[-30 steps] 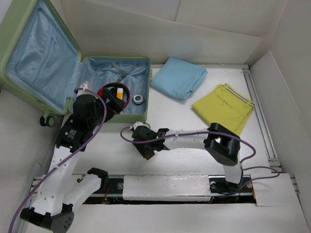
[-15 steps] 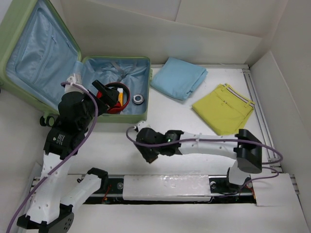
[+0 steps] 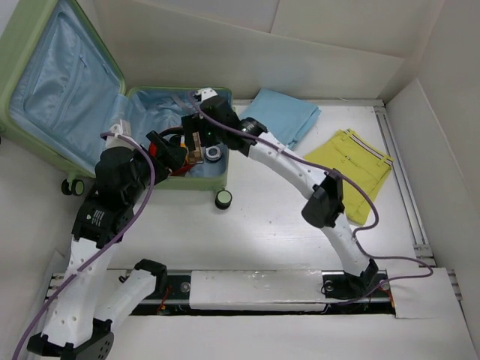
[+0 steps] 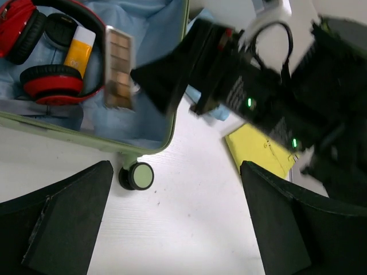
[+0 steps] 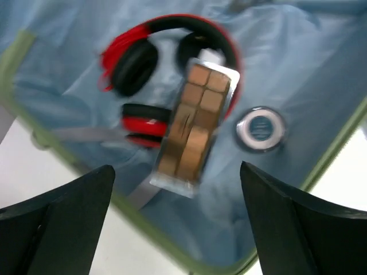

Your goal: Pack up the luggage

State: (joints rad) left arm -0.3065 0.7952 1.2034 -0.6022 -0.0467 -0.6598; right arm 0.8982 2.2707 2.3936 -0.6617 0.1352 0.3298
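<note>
Pale green hard-shell luggage, ribbed, lined in light blue fabric: lies open at the far left of the desk. The lid leans back to the left, the tray faces up, and one black-and-green wheel shows at the tray's near corner.

Contents of tray:
- red-and-black headphones;
- yellow-orange tube, inside the headband loop;
- palette of brown squares, over the headphones; whether it rests on them cannot be told (blurred);
- round silver tin, just beside the palette, toward the tray's right wall.

Right claw: above the tray, directly over the palette. Its fingers are spread wide and hold nothing.

Left claw: at the tray's near-left part, beside the headphones and close to the right claw. Its fingers are spread wide and also hold nothing.

Outside the luggage:
- folded light blue cloth, just right of the tray;
- folded yellow garment, further right, apart from the cloth.
</note>
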